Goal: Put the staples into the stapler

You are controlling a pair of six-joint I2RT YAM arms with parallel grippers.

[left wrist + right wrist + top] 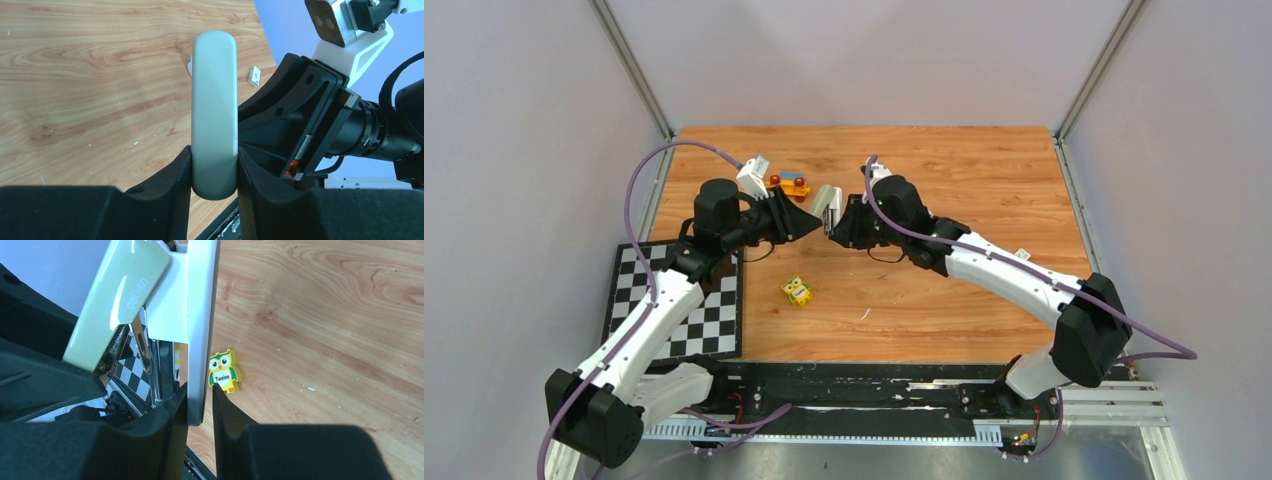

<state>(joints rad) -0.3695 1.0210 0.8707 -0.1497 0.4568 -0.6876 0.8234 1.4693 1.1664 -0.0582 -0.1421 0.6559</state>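
The stapler (828, 208) hangs in the air over the middle of the table, between both arms. My left gripper (214, 172) is shut on its pale green top cover (214, 100), with both pads pressed against its sides. In the right wrist view the stapler stands hinged open: the green cover (120, 300) is swung away from the white base (200, 315), and the metal rail (145, 347) is bare. My right gripper (200, 405) straddles the end of the base, one pad touching it and a thin gap left at the other. The staples are out of view.
A yellow owl block (224, 371) lies on the wood below the stapler (797, 290). An orange toy (789, 184) sits behind the grippers. A checkerboard mat (714, 320) covers the near left. A small white piece (254, 76) lies on the table.
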